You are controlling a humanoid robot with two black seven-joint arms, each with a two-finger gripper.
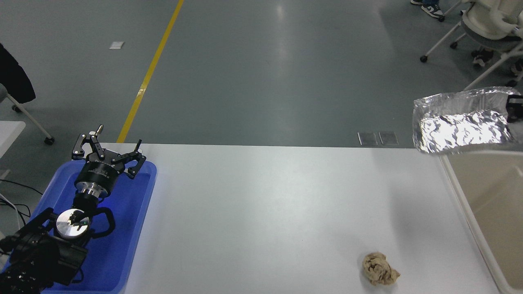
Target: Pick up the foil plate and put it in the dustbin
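The crinkled silver foil plate (461,122) hangs in the air at the right edge of the head view, over the far left corner of the cream dustbin (496,212). Only a small black piece of my right gripper (514,108) shows at the plate's right rim, shut on that rim; the arm behind it is out of the picture. The plate's hollow side tilts toward the camera. My left gripper (107,152) is parked at the lower left over a blue tray, its fingers spread open and holding nothing.
A crumpled tan paper ball (380,268) lies near the table's front right. The blue tray (135,228) sits at the left end of the white table (265,212). White wheeled chairs (486,28) stand on the floor beyond the far right corner.
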